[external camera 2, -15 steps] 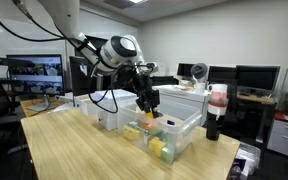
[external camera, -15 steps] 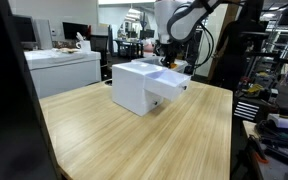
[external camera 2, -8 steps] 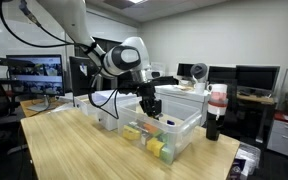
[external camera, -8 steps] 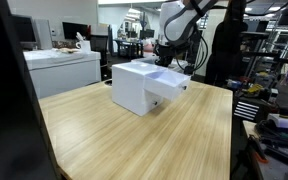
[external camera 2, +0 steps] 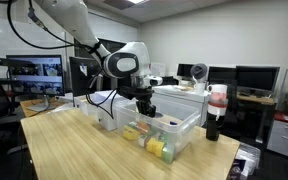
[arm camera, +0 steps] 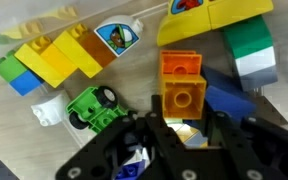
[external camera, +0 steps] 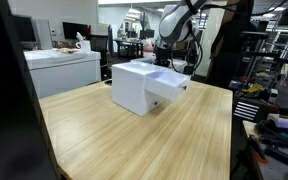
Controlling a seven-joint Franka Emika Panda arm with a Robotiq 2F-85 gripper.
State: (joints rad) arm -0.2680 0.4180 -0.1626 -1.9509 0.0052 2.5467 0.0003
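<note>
Now gripper (arm camera: pixel 182 130) holding orange block (arm camera: pixel 187 100) (inside bin (external camera 2: pixel 187 136)).

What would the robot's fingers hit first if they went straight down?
Most likely the other toy blocks, which lie just below the fingers in the clear box. Depth is hard to judge; the orange block held between the fingers could touch first.
</note>
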